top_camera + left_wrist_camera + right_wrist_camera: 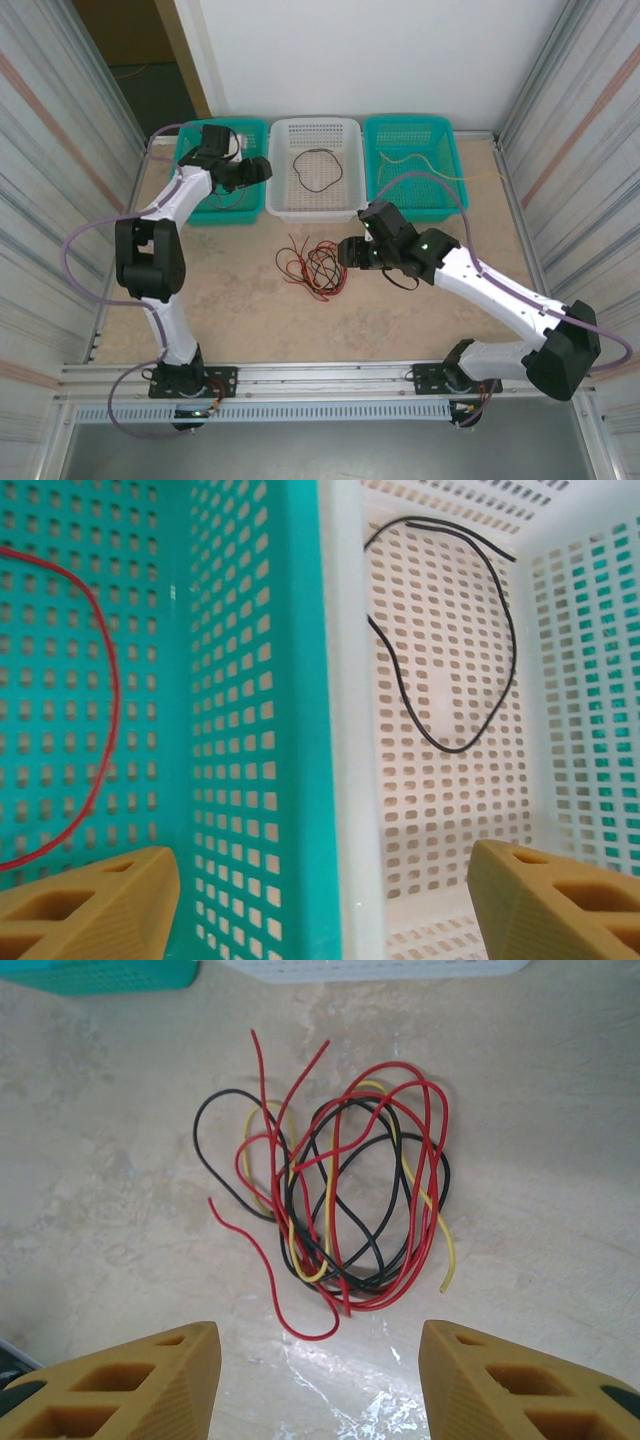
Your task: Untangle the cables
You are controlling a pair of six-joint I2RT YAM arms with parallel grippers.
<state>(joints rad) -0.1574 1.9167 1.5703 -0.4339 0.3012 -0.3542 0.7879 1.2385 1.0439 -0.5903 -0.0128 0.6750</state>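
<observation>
- The cables (pixel 340 1200) are lying in a loose tangle on the table (pixel 230 300), near the front of the white basket (pixel 315 212). Red, black and yellow strands are crossing one another in overlapping loops.
- The right gripper (pixel 320 1360) is hovering just beside the heap, jaws standing apart and holding nothing.
- The left gripper (pixel 320 890) is hanging over the adjoining walls of the left teal basket (pixel 250 680) and the white basket, jaws spread and empty. One red cable (pixel 105 680) is lying in the teal one and one black cable (pixel 440 630) in the white.
- Judgement: the strands are looking very light, limp and thin. They are likely to be slipping out of a loose pinch and dragging their neighbours along.
- Judgement: a free end is offering the best hold. Both the red tip (pixel 254 1045) sticking out at the far side of the heap and the yellow end (pixel 445 1282) at its right edge are lying clear of the crossings.
</observation>
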